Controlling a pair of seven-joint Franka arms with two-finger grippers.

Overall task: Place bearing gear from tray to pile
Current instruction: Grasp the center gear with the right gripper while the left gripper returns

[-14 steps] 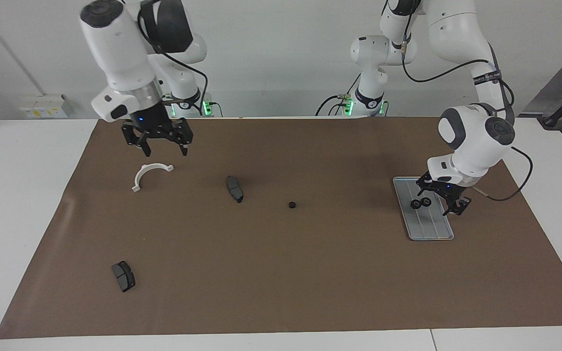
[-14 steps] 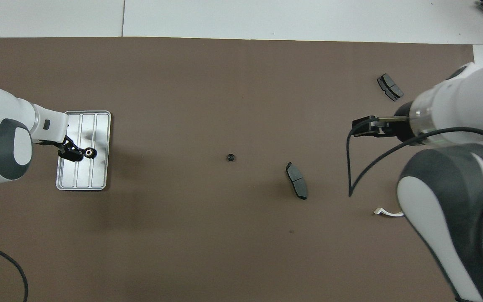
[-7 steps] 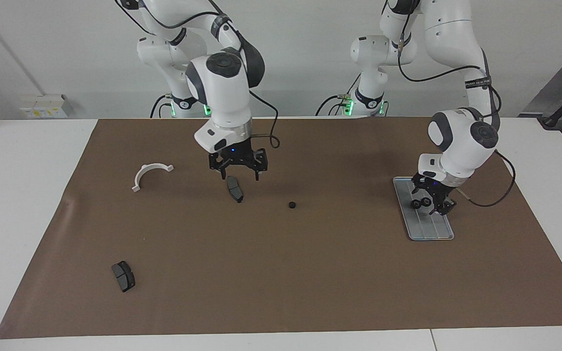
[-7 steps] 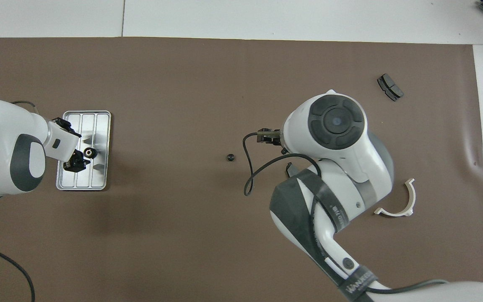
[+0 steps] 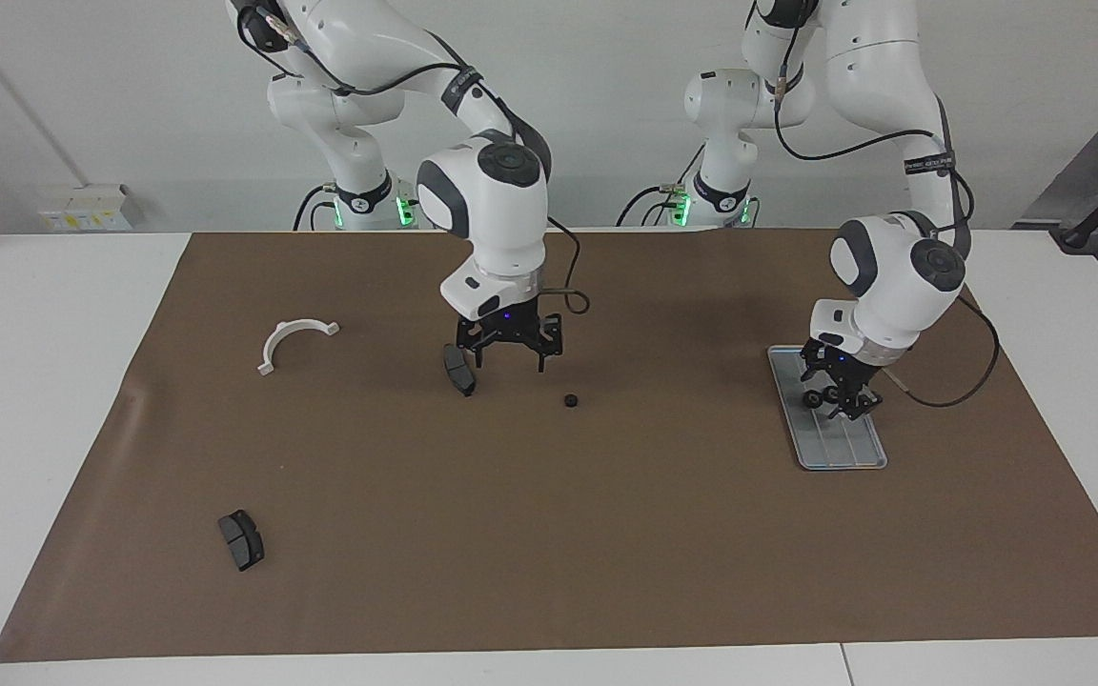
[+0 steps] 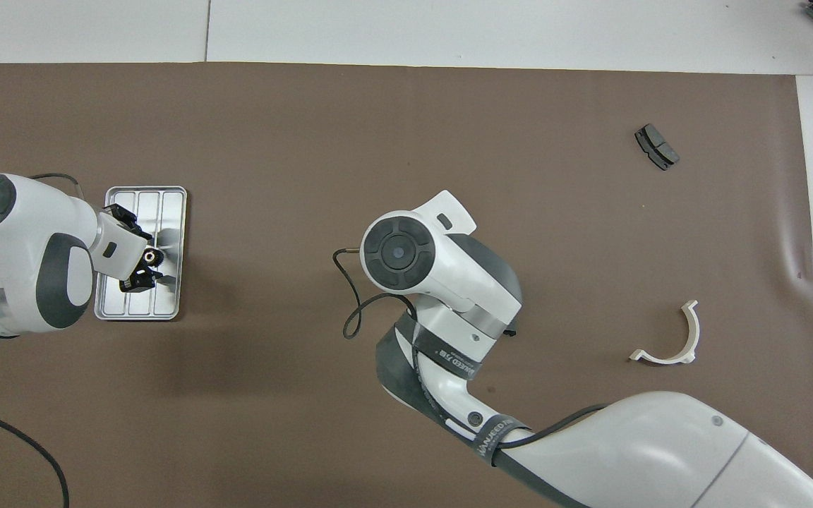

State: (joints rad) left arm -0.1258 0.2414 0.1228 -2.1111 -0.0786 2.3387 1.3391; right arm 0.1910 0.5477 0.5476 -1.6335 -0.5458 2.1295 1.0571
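Clock bearings are read on the overhead view: dial centre at mat centre, 12 pointing away from the robots.

- Worktop [image 5: 53, 400]: white, covered by a brown mat [image 5: 606, 534].
- Right arm: reaches in over the dial centre. Its end effector [image 5: 509, 357] hangs low over the mat with fingers spread wide and nothing between them. It is above the gap between a brake pad and a small black part (hidden under the arm from above).
- Left arm: reaches to 9 o'clock. Its end effector [image 5: 840, 405] [image 6: 144, 250] is down in the tray, fingers wide apart, one on each side of the gear. Contact with the gear cannot be told.
- Tray [image 5: 849, 455] [image 6: 166, 201]: at 9 o'clock, long side running 12 to 6.
- Bracket [image 5: 294, 335] [image 6: 675, 339]: white half-ring, just past 3 o'clock.
- Near pad [image 5: 458, 370]: just beside the right end effector, slightly toward 4 o'clock from centre.
- Far pad [image 5: 241, 539] [image 6: 656, 146]: at 2 o'clock, well apart from the rest.
- Gear [image 5: 832, 393] [image 6: 153, 255]: lies in the tray, around mid-length.
- Small black part [image 5: 569, 401]: on the mat at about dial centre.
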